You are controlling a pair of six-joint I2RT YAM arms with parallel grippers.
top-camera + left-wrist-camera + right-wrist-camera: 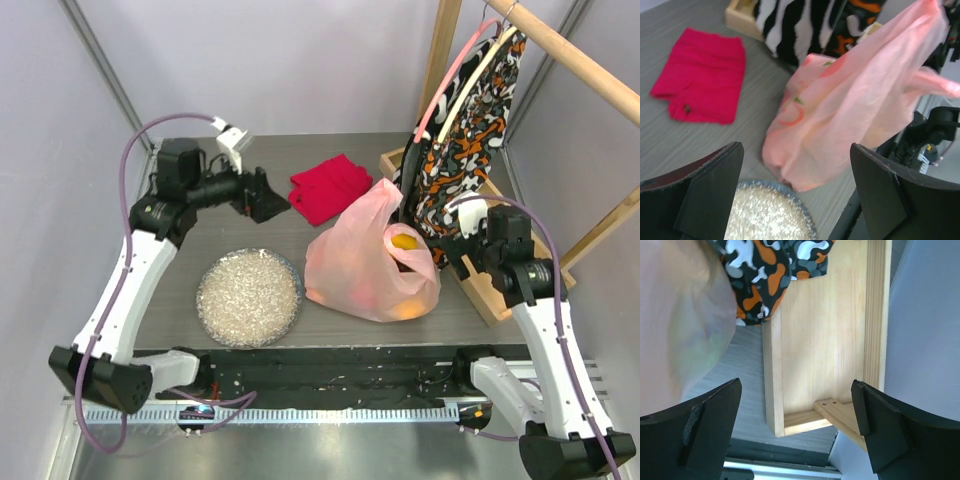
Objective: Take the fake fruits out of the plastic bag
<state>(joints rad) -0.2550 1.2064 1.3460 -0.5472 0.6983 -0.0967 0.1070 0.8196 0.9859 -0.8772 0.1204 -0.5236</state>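
Note:
The pale pink plastic bag [365,262] sits bulging on the table's middle right, its mouth facing right. A yellow-orange fake fruit [403,240] shows in the mouth, and other fruits are only orange shapes through the film low down [406,309]. My left gripper [268,200] hovers open to the bag's upper left, empty. In the left wrist view the bag [855,110] lies ahead of the open gripper [796,150]. My right gripper [463,246] stands open and empty just right of the bag. In the right wrist view the bag [680,315] fills the left beside the gripper [795,385].
A round glittery plate [248,297] lies left of the bag. A folded red cloth [328,188] lies behind it. A wooden rack base [485,285] with a hanging patterned garment [462,140] stands at the right, close to my right gripper.

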